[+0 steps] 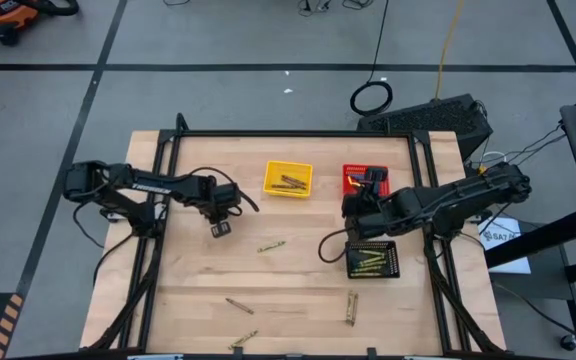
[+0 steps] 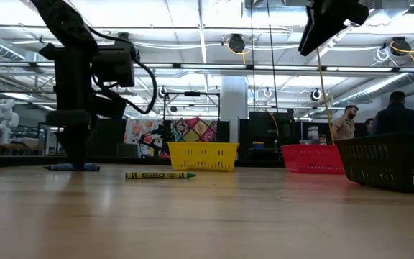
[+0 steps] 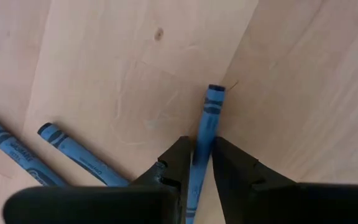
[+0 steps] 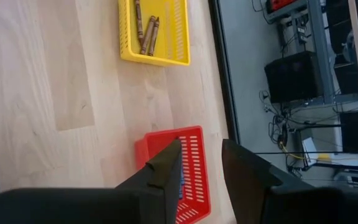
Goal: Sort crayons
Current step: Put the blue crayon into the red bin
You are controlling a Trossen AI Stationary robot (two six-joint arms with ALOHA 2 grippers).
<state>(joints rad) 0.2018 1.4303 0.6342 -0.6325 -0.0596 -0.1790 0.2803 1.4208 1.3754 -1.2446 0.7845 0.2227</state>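
On the table's left side, left gripper (image 3: pixel 202 163) narrow — around a blue crayon (image 3: pixel 205 134), right gripper (image 4: pixel 201 163) parted, empty.

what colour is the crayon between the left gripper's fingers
Blue. The crayon sits between the left gripper fingers; the left wrist view shows it best.

Three blue crayons (image 3: pixel 205 127) are lying flat on the wood near the table's left edge. Brown ones (image 1: pixel 290 182) are resting in the yellow basket toward the far edge, yellow-olive ones (image 1: pixel 368 262) in the black basket by the right edge. Loose crayons (image 1: pixel 271 245) are lying mid-table and along the near edge.
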